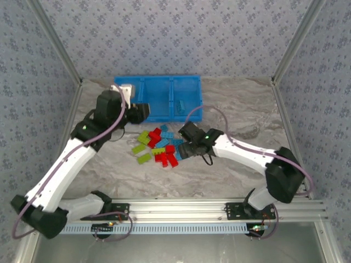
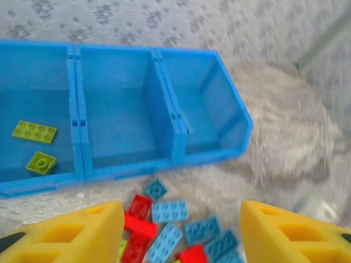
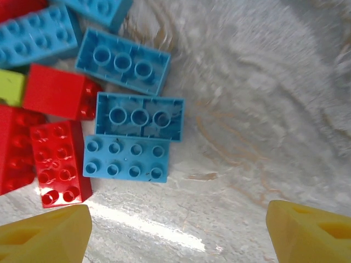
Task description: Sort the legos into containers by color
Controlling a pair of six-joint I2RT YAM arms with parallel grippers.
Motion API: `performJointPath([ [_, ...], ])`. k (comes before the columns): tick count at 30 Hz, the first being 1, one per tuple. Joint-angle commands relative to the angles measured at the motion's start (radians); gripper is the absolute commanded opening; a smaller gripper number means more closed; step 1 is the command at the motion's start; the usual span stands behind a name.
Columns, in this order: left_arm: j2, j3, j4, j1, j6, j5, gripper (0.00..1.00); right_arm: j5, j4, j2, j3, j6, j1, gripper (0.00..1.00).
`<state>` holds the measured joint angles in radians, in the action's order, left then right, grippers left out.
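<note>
- Top view: the bin tray is sitting at the far side of the counter. The loose legos are lying in a mixed pile just in front of it, so either arm is reaching both pile and tray easily.
- The left hand is hanging at the tray's near wall. The right hand is pressing low against the pile's right edge, where the blue bricks are gathering.
- A small pale piece seems to be lying in the right compartment, though I cannot tell its colour for sure.
- Left wrist view: the left hand is holding its yellow fingers apart with nothing between them.
- Two lime green pieces are resting in the left compartment, which marks it as the green one. The middle compartment is looking bare.
- Right wrist view: the right hand is standing wide apart and empty, facing a studs-up light blue brick.
- That brick is touching an upturned blue brick and a red brick. Its tight neighbours are probably making a clean pinch awkward.
</note>
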<state>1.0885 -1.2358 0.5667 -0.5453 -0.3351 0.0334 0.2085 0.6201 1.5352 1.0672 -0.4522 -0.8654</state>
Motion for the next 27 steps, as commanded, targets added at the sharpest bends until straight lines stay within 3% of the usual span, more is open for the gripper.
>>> performJointPath([
  [1,-0.093,0.069,0.186,-0.038,0.235,-0.034,0.6,0.005,-0.011,0.094,0.055,-0.038,-0.013,0.89],
  [4,-0.198,0.154,0.233,-0.054,0.369,-0.124,0.61,-0.017,-0.048,0.166,0.081,-0.043,-0.021,0.93],
  [9,-0.337,0.344,0.192,-0.094,0.529,-0.291,0.76,-0.046,-0.095,0.247,0.102,-0.064,-0.02,0.92],
  [16,-0.383,0.434,0.073,-0.131,0.563,-0.288,0.93,-0.059,-0.131,0.289,0.091,-0.072,-0.014,0.78],
  [19,-0.373,0.432,0.076,-0.131,0.579,-0.282,0.99,-0.079,-0.148,0.299,0.071,-0.08,-0.014,0.79],
  [24,-0.372,0.456,0.055,-0.131,0.583,-0.285,0.99,-0.131,-0.184,0.299,0.05,-0.103,-0.012,0.85],
  [27,-0.373,0.467,0.047,-0.133,0.582,-0.281,0.99,-0.144,-0.195,0.299,0.042,-0.118,-0.012,0.84],
])
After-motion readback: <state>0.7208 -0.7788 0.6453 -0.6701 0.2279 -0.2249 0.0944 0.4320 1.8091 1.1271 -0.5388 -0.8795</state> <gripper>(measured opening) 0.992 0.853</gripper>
